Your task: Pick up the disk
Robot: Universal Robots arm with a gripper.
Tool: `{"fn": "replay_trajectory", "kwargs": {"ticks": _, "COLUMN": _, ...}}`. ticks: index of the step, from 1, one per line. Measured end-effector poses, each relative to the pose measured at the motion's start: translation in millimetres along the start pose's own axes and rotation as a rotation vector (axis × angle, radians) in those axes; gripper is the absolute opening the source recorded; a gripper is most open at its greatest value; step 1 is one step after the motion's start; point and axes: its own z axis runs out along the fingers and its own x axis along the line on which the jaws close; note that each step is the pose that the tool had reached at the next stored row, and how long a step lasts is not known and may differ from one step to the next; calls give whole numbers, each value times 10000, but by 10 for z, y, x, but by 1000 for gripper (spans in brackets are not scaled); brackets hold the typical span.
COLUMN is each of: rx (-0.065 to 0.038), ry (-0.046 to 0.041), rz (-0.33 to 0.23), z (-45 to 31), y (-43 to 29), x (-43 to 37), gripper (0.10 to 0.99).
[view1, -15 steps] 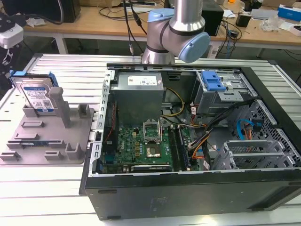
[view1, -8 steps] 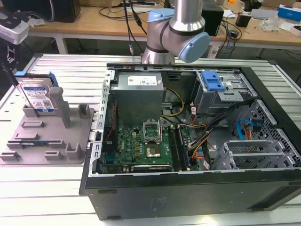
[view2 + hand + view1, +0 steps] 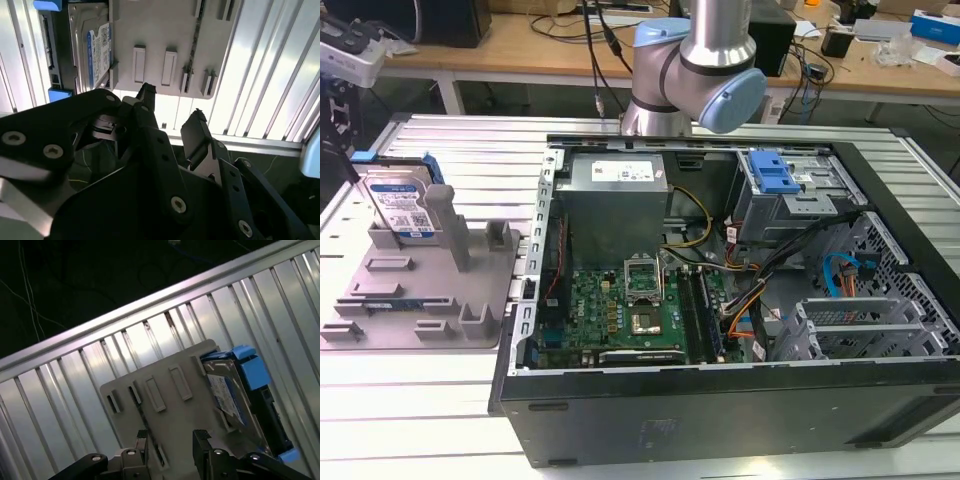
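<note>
My gripper (image 3: 172, 112) has its fingers (image 3: 146, 97) spread apart, nothing between them. The disk (image 3: 400, 205) stands on edge at a corner of the grey holder tray (image 3: 380, 300), on the exterior view's left, and I'm not touching it.

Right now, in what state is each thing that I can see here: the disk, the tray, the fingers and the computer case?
Disk: stands on edge in the tray, leaning, not held.
Tray: lies flat on the table, beside the case.
Gripper: fingers apart, nothing between them, clear of the disk.
Case: lies on its side, open, board showing.
</note>
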Motion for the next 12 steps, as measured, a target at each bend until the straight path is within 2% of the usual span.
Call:
{"fn": "replay_trajectory", "kwargs": {"ticks": 3, "rx": 56, "ry": 13, "rz": -752, "z": 11, "y": 0, "x": 0, "gripper": 482}}
{"fn": "replay_trajectory", "kwargs": {"ticks": 12, "rx": 122, "ry": 48, "rz": -2365, "z": 34, "y": -5, "x": -4, "gripper": 482}}
